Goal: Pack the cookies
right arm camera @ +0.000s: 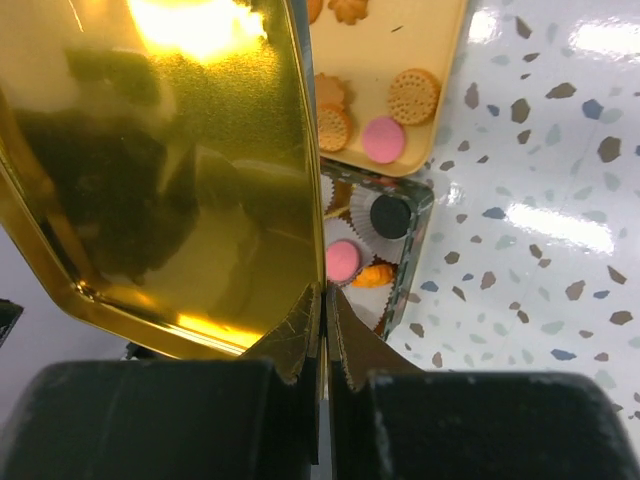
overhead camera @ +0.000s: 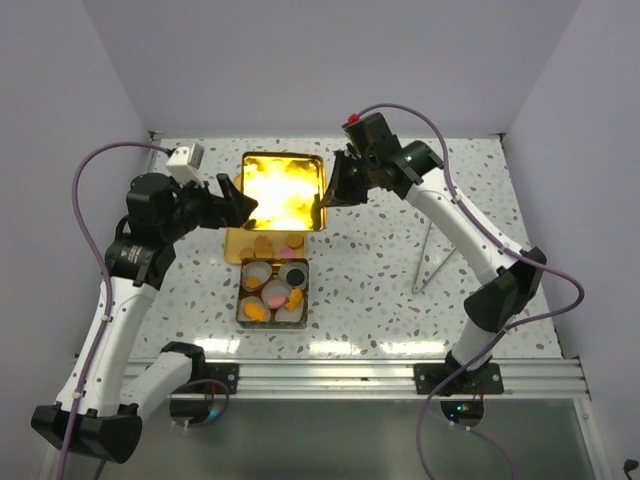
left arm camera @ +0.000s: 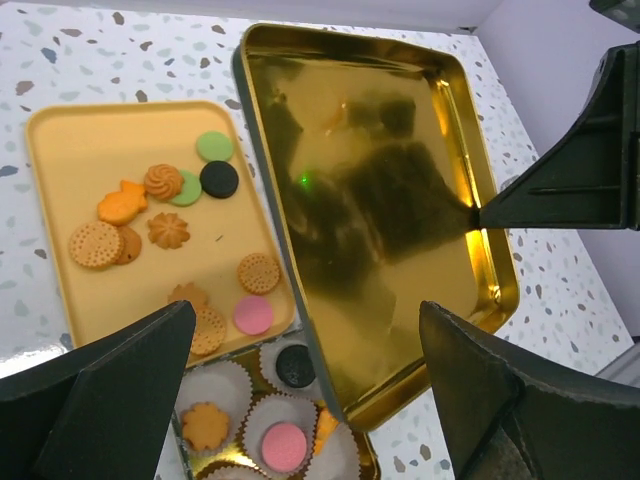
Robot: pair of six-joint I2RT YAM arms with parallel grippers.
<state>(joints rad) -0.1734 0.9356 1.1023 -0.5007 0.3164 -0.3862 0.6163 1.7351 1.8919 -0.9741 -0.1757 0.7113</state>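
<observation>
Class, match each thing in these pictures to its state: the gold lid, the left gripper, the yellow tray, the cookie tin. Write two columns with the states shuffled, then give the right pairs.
Things
1. gold lid
2. left gripper
3. yellow tray
4. tin

States
A. lined with white paper cups, some holding cookies
B. jaws wide open, holding nothing
C. tilted up, its rim pinched by the right gripper
D. lying flat with loose cookies on it

Pairs: 1-C, 2-B, 3-D, 4-A
</observation>
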